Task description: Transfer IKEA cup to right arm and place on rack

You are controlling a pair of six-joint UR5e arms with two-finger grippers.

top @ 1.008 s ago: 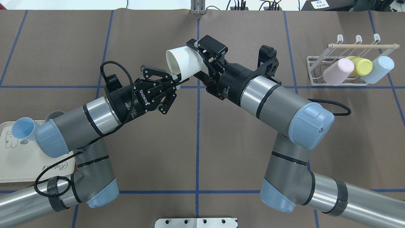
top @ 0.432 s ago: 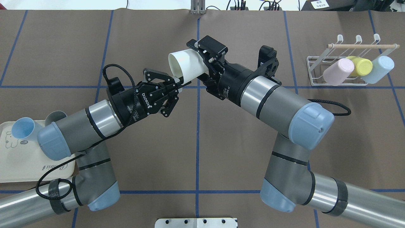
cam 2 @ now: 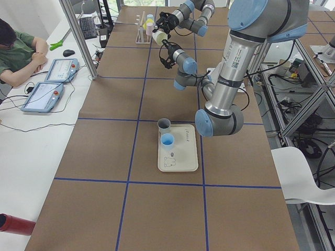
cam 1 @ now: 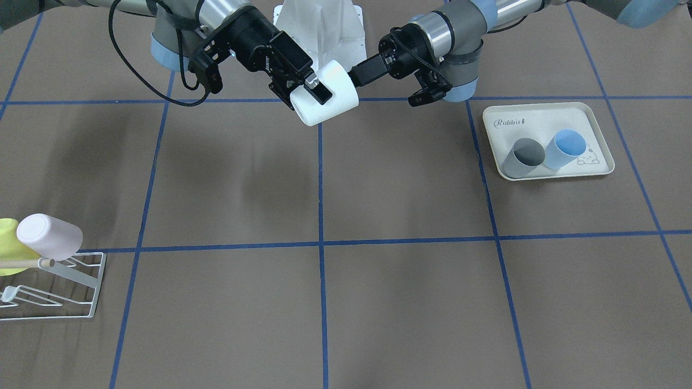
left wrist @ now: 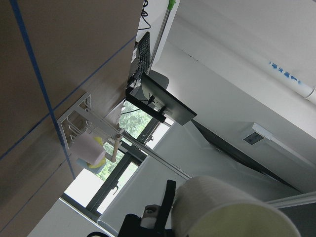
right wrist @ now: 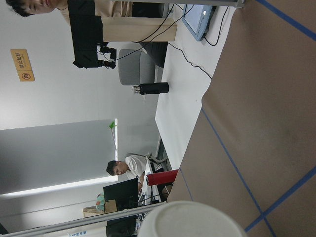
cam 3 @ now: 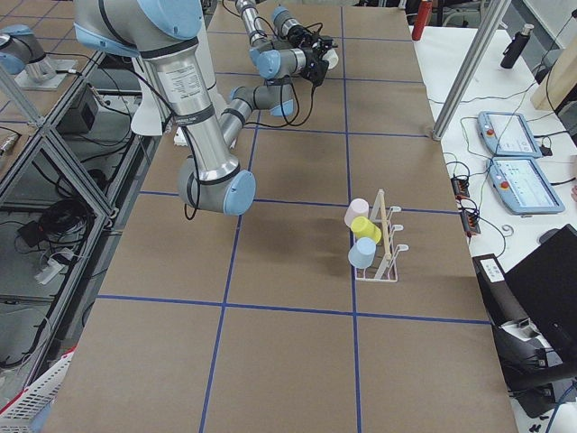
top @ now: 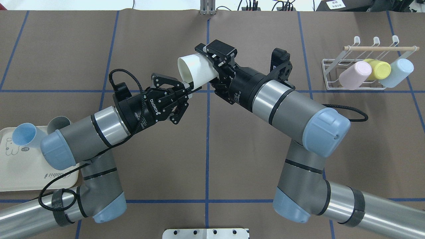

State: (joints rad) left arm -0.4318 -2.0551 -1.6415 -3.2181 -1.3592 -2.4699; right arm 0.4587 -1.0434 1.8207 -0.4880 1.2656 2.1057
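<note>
- The white cup (top: 193, 69) hangs in the air over the middle of the table's far half. It lies on its side, with its mouth turned toward the left gripper.
- The right gripper (top: 203, 68) is closing around the cup, one finger (cam 1: 316, 89) over the side that shows in the front-facing view.
- The left gripper (top: 187, 89) sits right at the rim of the cup's mouth with its fingers drawn near each other. Whether they pinch the rim or merely touch it, I cannot tell.
- The two arms meet in a shallow V above the brown table (top: 166, 159), which is crossed by blue tape lines.
- The rack (top: 324, 74) stands well apart, near the table's far corner on the robot's right, with its wooden rod (top: 378, 48) across the top.
- Three cups lean on the rack's prongs side by side: a pink cup (top: 355, 74), a yellow cup (top: 378, 68) and a pale blue cup (top: 396, 73).
- On the robot's left lies a cream tray (cam 1: 540, 113) with a rabbit print. A grey cup (cam 1: 524, 156) and a blue cup (cam 1: 565, 148) stand on it, mouths up, just beside each other.
- In the exterior left view a person (cam 2: 18, 49) in a green top sits at a white desk by the table.
</note>
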